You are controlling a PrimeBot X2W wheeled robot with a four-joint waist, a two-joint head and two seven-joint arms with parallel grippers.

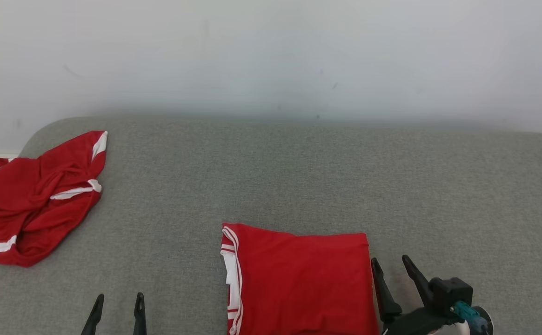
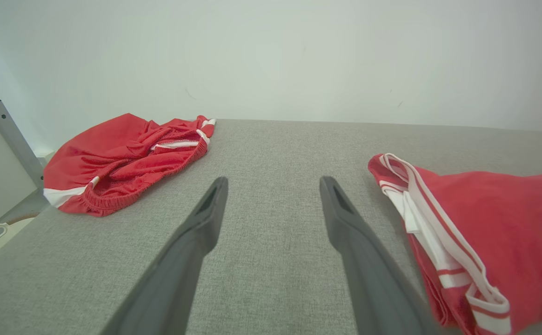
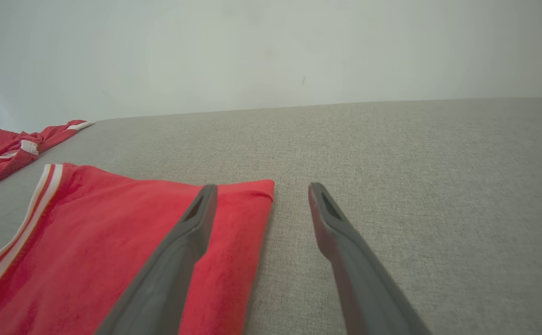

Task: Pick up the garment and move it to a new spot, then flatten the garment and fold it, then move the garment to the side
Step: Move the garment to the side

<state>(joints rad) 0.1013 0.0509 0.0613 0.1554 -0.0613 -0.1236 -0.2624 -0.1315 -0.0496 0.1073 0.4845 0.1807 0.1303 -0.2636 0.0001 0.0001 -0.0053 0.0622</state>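
1. Garment (image 1: pixel 298 279): red with white trim, folded into a flat rectangle. It lies on the table (image 1: pixel 298 177) at the near edge, about centre. The white-striped edge is on its left side in the head view.
2. Left wrist view: garment (image 2: pixel 494 223) sits to the right of the fingers, striped hem facing them.
3. Right wrist view: garment (image 3: pixel 112 232) is at lower left, with its plain folded corner near the fingertips.
4. Left claw (image 1: pixel 119 298): spread and holding nothing, at the near edge, left of the garment and apart from it. Its wrist view shows the claw (image 2: pixel 274 182) over bare grey fabric.
5. Right claw (image 1: pixel 390 260): spread and holding nothing, just beside the garment's right edge. In its wrist view the claw (image 3: pixel 262 187) straddles that edge, one finger in front of the red cloth and the other in front of bare table. Can't tell if it touches.
6. Crumpled cloth (image 1: pixel 33 204): also red and white, bunched at the table's far left corner, well apart from the garment. It also shows in the left wrist view (image 2: pixel 122 153) and the right wrist view (image 3: pixel 5 149).
7. Pale wall (image 1: pixel 271 56) behind the table.
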